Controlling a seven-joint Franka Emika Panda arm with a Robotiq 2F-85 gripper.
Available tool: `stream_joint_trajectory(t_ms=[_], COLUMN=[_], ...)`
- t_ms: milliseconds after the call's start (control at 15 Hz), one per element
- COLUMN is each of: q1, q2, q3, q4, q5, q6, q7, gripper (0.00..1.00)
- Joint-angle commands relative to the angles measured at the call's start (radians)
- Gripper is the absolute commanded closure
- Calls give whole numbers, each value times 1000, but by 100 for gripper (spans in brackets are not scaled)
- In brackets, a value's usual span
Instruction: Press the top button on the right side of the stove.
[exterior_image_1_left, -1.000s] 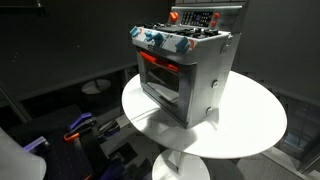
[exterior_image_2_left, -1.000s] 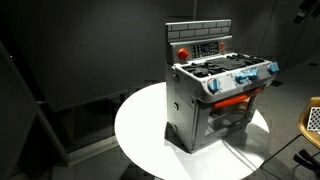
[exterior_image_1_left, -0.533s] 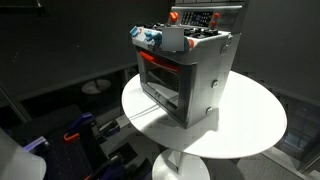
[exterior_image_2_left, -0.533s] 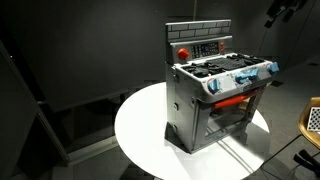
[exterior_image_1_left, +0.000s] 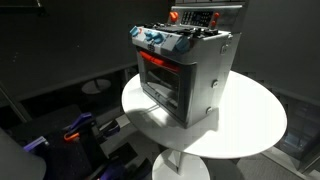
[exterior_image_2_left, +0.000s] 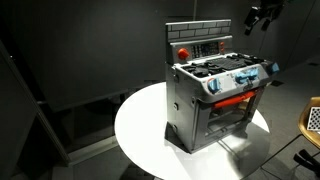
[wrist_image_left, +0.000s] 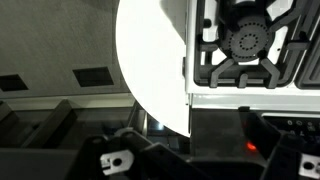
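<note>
The stove (exterior_image_1_left: 190, 75) is a small silver-grey toy oven with a red door handle and blue knobs. It stands on a round white table (exterior_image_1_left: 255, 125) and shows in both exterior views (exterior_image_2_left: 215, 95). Its dark rear control panel (exterior_image_2_left: 203, 47) carries red parts. My gripper (exterior_image_2_left: 262, 16) hangs in the air above and beside the panel, apart from the stove. In the wrist view I look down on a black burner (wrist_image_left: 246, 40), with my gripper's dark parts (wrist_image_left: 200, 165) along the bottom edge. Its jaws are too dark to read.
The table top (exterior_image_2_left: 140, 130) extends past the stove on all sides. Blue and red clutter (exterior_image_1_left: 80, 128) lies on the dark floor beside the table. A pale object (exterior_image_2_left: 312, 120) sits at the frame's edge. Dark walls surround the scene.
My gripper has moved steadily from the upper corner of an exterior view towards the stove's rear panel. The stove and table have not moved.
</note>
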Motion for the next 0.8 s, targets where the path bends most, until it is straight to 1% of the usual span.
stream_joint_trajectory(t_ms=[0,733], q1=[16,39], q2=[84,253], q3=[-3,-7], q4=[99,279], q5=[30,84], q6=[-20,-72], q7=[12,6], gripper=[0,0])
